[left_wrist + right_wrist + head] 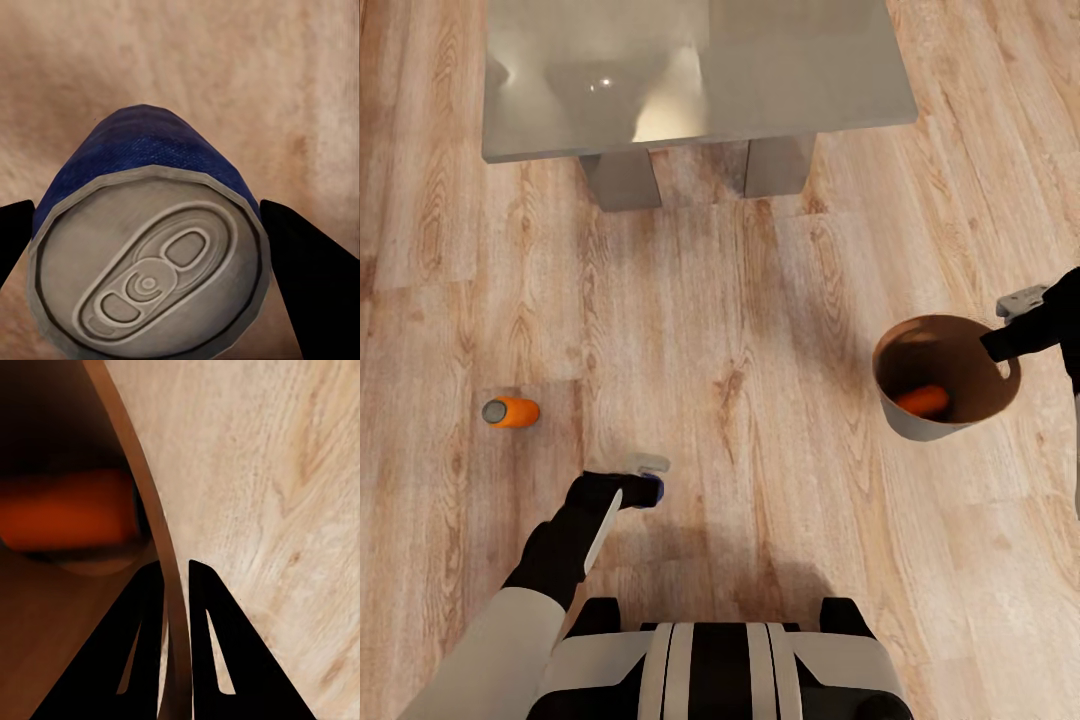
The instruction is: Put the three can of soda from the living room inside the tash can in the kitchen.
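Blue soda can (150, 247) gripped in left jaws (644, 482), tash can (920, 425) rim pinched in right jaws (176, 585) at 3 o'clock; next, carry across and drop in.

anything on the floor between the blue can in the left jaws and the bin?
Nothing visible. Bare wood floor separates the dark blue soda can in the left gripper from the pale grey, brown-lined bin, held by the right gripper.

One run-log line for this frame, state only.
left gripper: shut on blue can | right gripper: shut on bin rim | orange can in bin | orange can on floor
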### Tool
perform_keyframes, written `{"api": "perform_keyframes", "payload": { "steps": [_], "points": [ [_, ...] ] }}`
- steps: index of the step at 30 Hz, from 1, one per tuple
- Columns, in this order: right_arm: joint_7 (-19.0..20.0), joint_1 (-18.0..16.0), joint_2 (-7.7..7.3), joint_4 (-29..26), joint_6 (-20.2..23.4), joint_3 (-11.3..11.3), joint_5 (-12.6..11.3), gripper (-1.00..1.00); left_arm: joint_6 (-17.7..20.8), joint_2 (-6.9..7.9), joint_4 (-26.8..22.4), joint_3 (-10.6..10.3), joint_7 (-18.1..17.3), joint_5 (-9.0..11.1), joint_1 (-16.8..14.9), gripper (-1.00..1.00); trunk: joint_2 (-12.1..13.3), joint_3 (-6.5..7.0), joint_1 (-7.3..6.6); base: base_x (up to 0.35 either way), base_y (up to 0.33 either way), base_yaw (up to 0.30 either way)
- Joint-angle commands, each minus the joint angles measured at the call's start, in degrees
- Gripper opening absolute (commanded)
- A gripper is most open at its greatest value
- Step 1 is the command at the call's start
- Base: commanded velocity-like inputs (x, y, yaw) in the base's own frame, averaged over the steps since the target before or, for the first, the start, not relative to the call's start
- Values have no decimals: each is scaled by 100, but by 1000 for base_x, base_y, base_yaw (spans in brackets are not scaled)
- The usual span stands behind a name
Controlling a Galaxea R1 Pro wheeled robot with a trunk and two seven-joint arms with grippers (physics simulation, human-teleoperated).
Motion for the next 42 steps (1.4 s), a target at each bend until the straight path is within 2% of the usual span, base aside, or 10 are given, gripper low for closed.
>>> {"api": "perform_keyframes", "payload": {
  "steps": [1, 6, 13, 14, 19, 22, 24, 28, 35, 42],
  "points": [
    [17, 34, 33, 0, 10, -33, -35, -100, -33, 0, 0, 1, -33, -7, 33, -100, 0, 1, -1, 0, 0, 0],
    [47, 212, 194, 70, 37, -98, -159, -100, -121, -66, -65, -54, -164, 14, 61, -100, 80, 37, -45, 0, 0, 0],
    [155, 60, 418, 312, 122, -103, 132, -100, 105, 52, -229, -92, -367, 27, -168, -100, 361, 162, -198, 0, 0, 0],
    [648, 39, 1017, 475, 450, -103, 322, -100, 1432, 165, -236, -94, -484, 28, -872, -100, 401, 180, -220, 0, 0, 0],
    [665, 23, 1023, 487, 450, -107, 352, -100, 1432, 306, -225, 82, -669, 21, -1265, -100, 601, 270, -330, 0, 0, 0],
    [667, 26, 1036, 489, 450, -107, 352, -100, 1432, 649, 88, 440, -1178, 9, -1600, -100, 722, 324, -396, 0, 0, 0],
    [671, 55, 1053, 489, 450, -104, 337, -100, 1432, 990, 757, 599, -1750, 10, -2039, -100, 802, 360, -440, 0, 0, 0],
    [669, 109, 1107, 490, 450, -102, 315, -100, 1432, 1429, 2127, 687, -2705, 12, -2939, -100, 962, 432, -528, 0, 0, 0],
    [668, 188, 1255, 485, 450, -102, 310, -100, 1432, 1686, 3392, 698, -3986, 5, -3836, -100, 1243, 557, -682, 0, 0, 0],
    [676, 321, 1429, 481, 450, -102, 325, -100, 1432, 1677, 3864, 701, -4756, 4, -4323, -100, 1524, 683, -835, 0, 0, 0]
  ]
}}
